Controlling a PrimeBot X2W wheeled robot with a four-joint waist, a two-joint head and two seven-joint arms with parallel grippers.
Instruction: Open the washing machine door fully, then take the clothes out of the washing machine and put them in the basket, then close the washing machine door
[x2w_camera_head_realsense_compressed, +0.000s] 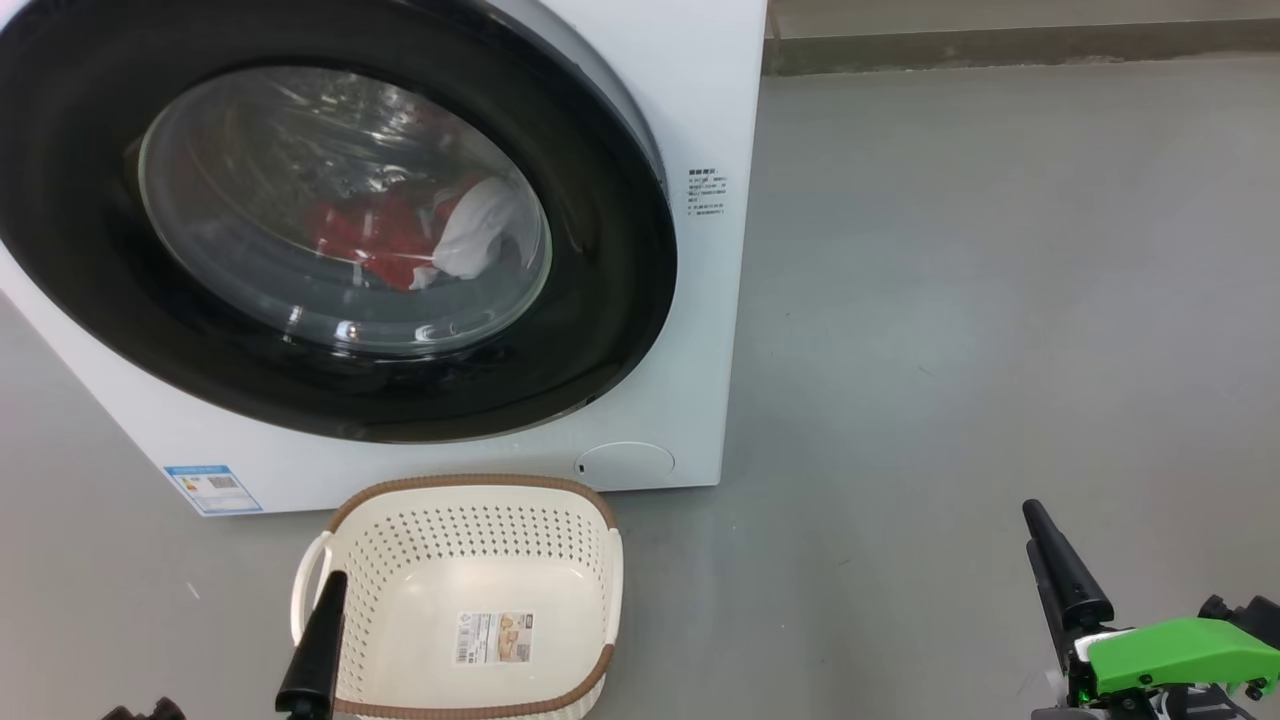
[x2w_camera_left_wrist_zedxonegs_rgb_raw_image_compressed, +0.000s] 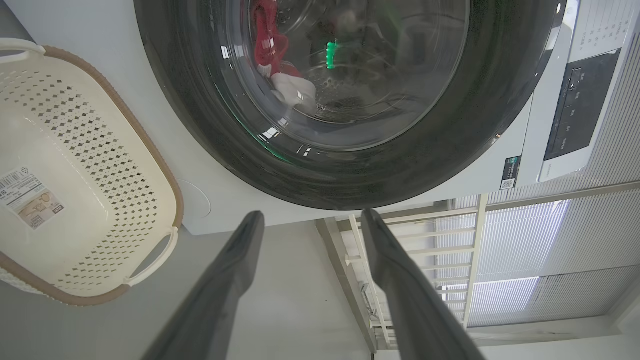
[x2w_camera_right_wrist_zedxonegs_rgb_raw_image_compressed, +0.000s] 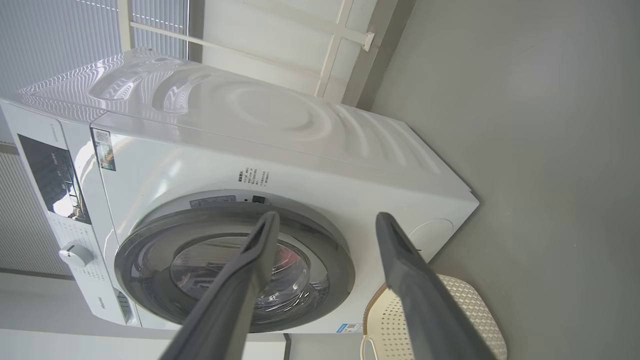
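Observation:
The white washing machine (x2w_camera_head_realsense_compressed: 700, 300) stands on the floor with its round black-rimmed door (x2w_camera_head_realsense_compressed: 620, 280) standing slightly ajar. Red and white clothes (x2w_camera_head_realsense_compressed: 370, 235) show through the glass, inside the drum. The cream basket (x2w_camera_head_realsense_compressed: 470, 492) sits empty on the floor just before the machine. One finger (x2w_camera_head_realsense_compressed: 318, 630) of my left gripper hangs over the basket's near left corner. In the left wrist view the left gripper (x2w_camera_left_wrist_zedxonegs_rgb_raw_image_compressed: 312, 214) is open and empty, pointing at the door's rim (x2w_camera_left_wrist_zedxonegs_rgb_raw_image_compressed: 200, 125). My right gripper (x2w_camera_right_wrist_zedxonegs_rgb_raw_image_compressed: 327, 215) is open and empty too, well right of the machine, with a finger (x2w_camera_head_realsense_compressed: 1062, 575) over bare floor.
Grey floor (x2w_camera_head_realsense_compressed: 1000, 300) stretches to the right of the machine, up to a wall base (x2w_camera_head_realsense_compressed: 1000, 45) at the back. The machine's control panel (x2w_camera_right_wrist_zedxonegs_rgb_raw_image_compressed: 55, 175) and dial (x2w_camera_right_wrist_zedxonegs_rgb_raw_image_compressed: 75, 254) sit above the door. A round white service cap (x2w_camera_head_realsense_compressed: 625, 464) is at the machine's lower right.

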